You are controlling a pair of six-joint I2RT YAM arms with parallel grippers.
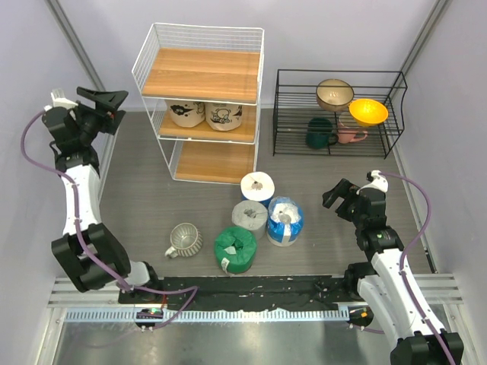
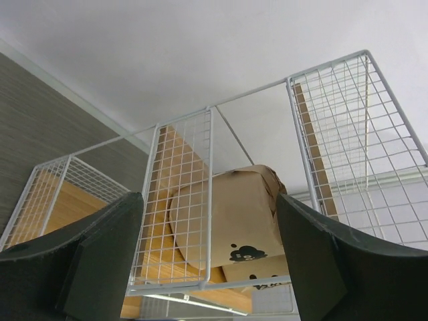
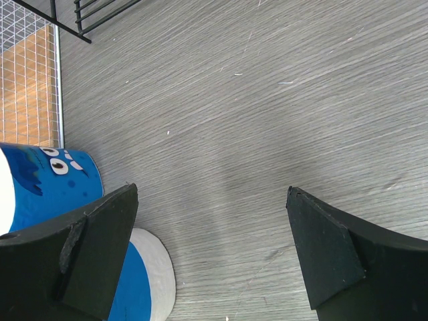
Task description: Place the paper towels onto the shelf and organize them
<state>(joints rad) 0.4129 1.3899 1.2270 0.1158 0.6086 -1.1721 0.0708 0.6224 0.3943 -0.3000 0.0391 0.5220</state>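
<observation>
Shows two tan cartoon-print paper towel rolls (image 1: pixel 187 112) on middle board of tall white wire shelf (image 1: pixel 199 72). Leaves white-blue roll (image 1: pixel 257 186), grey roll (image 1: pixel 249 215), blue-white roll (image 1: pixel 284 220) and green roll (image 1: pixel 235 249) on table (image 1: pixel 137 190). Finds left gripper (image 1: pixel 118 105) and right gripper (image 1: pixel 332 199) spread wide, empty.

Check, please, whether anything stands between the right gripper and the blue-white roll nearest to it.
Nothing visible does. Only bare grey table lies between the open right gripper and the blue-white roll; the grey roll and green roll sit beyond it.
</observation>
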